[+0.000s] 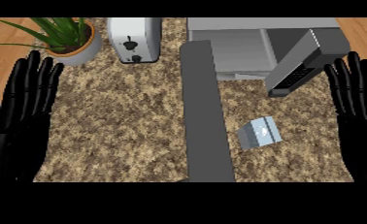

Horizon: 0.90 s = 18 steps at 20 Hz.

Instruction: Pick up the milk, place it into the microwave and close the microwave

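The milk point(258, 133) is a small grey-blue carton standing on the speckled counter point(129, 116), right of centre. Behind it the microwave point(247, 46) stands at the back right with its cavity showing. Its door point(294, 68) is swung open and juts forward from its left side. My right hand point(350, 92) is open at the right edge, fingers up, resting a short way right of the milk. At the left edge my left hand point(28, 97) rests open as well, fingers up. Neither hand touches anything.
The door, a long grey slab point(206, 116), runs from the microwave's left side down to the counter's front edge, just left of the milk. A toaster point(134, 39) stands at the back centre-left. A potted plant point(68, 41) sits at the back left corner.
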Each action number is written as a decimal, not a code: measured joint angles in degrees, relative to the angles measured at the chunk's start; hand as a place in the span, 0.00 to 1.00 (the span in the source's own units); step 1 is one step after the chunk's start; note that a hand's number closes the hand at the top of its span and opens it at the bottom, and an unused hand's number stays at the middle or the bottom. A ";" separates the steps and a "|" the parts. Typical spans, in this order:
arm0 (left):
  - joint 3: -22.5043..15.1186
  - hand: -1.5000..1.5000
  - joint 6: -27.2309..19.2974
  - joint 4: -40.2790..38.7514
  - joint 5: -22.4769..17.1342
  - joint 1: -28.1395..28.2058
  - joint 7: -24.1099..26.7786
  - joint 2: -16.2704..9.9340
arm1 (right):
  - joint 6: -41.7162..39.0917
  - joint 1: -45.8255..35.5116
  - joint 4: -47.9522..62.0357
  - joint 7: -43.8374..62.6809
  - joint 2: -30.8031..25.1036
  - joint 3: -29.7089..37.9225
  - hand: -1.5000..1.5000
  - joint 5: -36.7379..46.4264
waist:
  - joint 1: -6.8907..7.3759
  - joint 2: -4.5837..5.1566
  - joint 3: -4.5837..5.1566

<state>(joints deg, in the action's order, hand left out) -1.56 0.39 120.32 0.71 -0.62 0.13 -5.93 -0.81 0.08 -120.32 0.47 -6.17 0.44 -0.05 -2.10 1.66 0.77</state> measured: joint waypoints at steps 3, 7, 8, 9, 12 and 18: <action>0.77 0.00 0.82 -1.85 -1.25 -0.31 0.26 0.04 | -0.60 2.47 -3.02 1.28 -0.30 0.30 0.00 -0.40 | 0.94 -0.89 -0.41; 1.05 0.00 0.38 -4.52 -3.76 1.36 1.54 1.69 | -1.43 7.80 -9.12 3.64 0.80 -4.06 0.00 0.68 | 1.31 -1.43 -0.59; 0.76 0.00 -0.48 -4.85 -5.53 2.20 1.29 2.59 | -2.00 8.80 -9.85 4.79 0.70 -4.50 0.00 -0.25 | 1.37 -1.51 -0.61; 0.43 0.00 -1.15 -4.91 -6.94 3.06 0.94 3.30 | -2.55 10.58 -10.59 5.19 0.78 -5.43 0.00 -0.55 | 1.41 -1.59 -0.63; 0.19 0.00 -0.82 -5.29 -9.95 6.30 1.76 4.64 | -3.19 14.18 -12.76 6.44 1.29 -7.56 0.00 -0.68 | 1.68 -1.69 -0.69; -2.88 0.00 -0.26 -5.65 -11.87 13.70 7.09 5.52 | -4.67 21.57 -13.48 3.64 2.05 -9.42 0.00 -0.06 | 1.90 -1.77 -0.75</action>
<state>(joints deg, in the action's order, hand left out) -4.44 0.13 114.67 -11.16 13.08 7.23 -0.41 -5.48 21.65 -133.80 4.11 -4.11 -8.98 -0.11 -0.19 -0.11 0.02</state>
